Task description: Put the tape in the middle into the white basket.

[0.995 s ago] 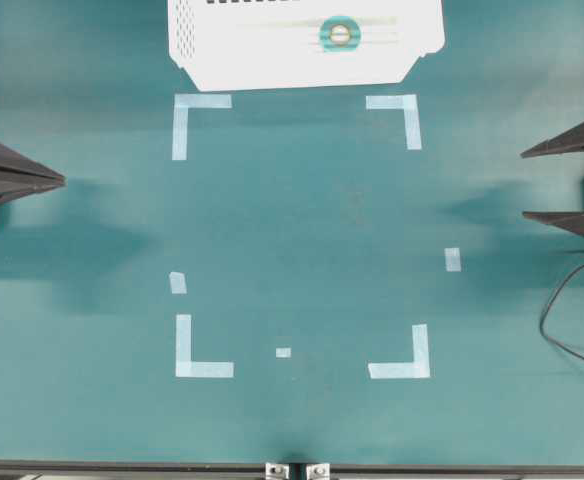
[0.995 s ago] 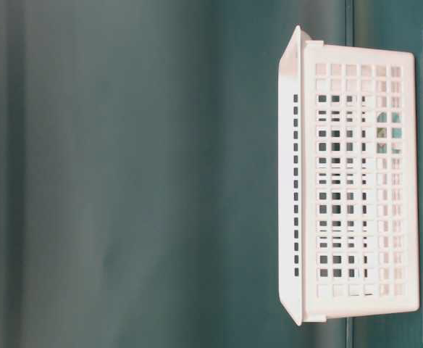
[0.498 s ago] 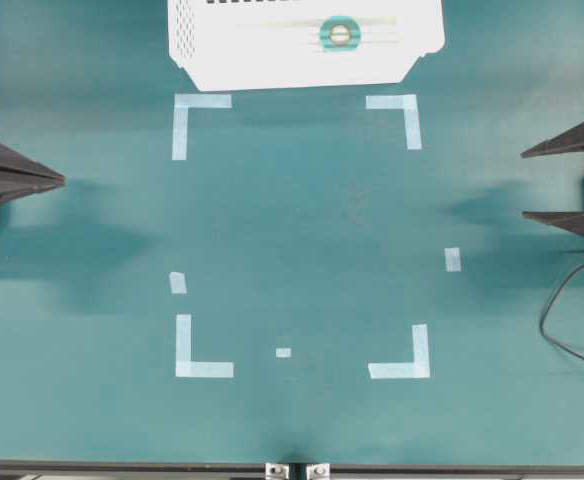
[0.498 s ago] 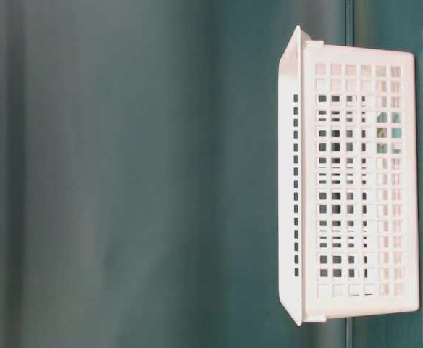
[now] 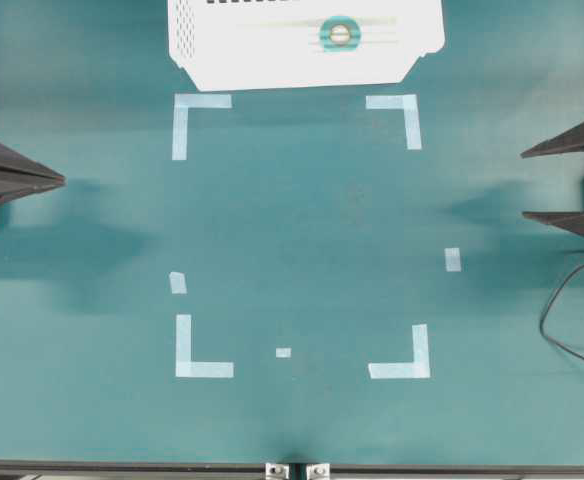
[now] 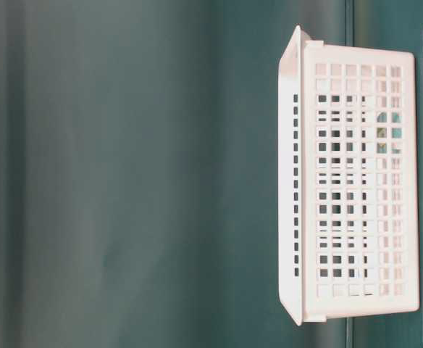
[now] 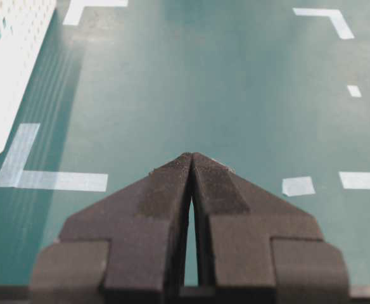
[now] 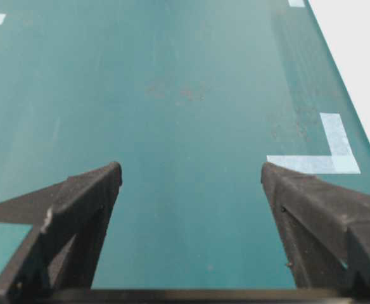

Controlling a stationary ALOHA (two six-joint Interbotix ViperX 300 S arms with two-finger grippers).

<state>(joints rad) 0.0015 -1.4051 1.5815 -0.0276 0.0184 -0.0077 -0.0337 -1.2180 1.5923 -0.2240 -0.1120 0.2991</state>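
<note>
On my right gripper (image 8: 191,174) the jaws stand wide apart with nothing between them but bare green mat; in the overhead view its two black fingers (image 5: 562,142) poke in from the right edge, well clear of everything. My left gripper (image 7: 191,157) has its jaws pressed together, tips meeting in a point and holding nothing, and it sits at the left edge of the table (image 5: 302,220). I read both as parked: pulled back to the sides so the marked work area lies open to the cameras.

Between them lies the rectangle laid out by pale corner marks (image 5: 200,118), with a few loose strips (image 5: 453,259) around it. I take these as placement guides for where a thing is to start. Nothing rests inside that rectangle.

Further out, at the far edge, sits the white basket (image 5: 272,70), just beyond the upper corner marks. The tape (image 5: 340,34) lies flat on the basket's ribbed floor, toward its right half, ring face up. From table level I can just make out a greenish patch through the lattice, too small to be sure of.

Judging from this, the task looks done: the roll is inside, and neither gripper is near it.
</note>
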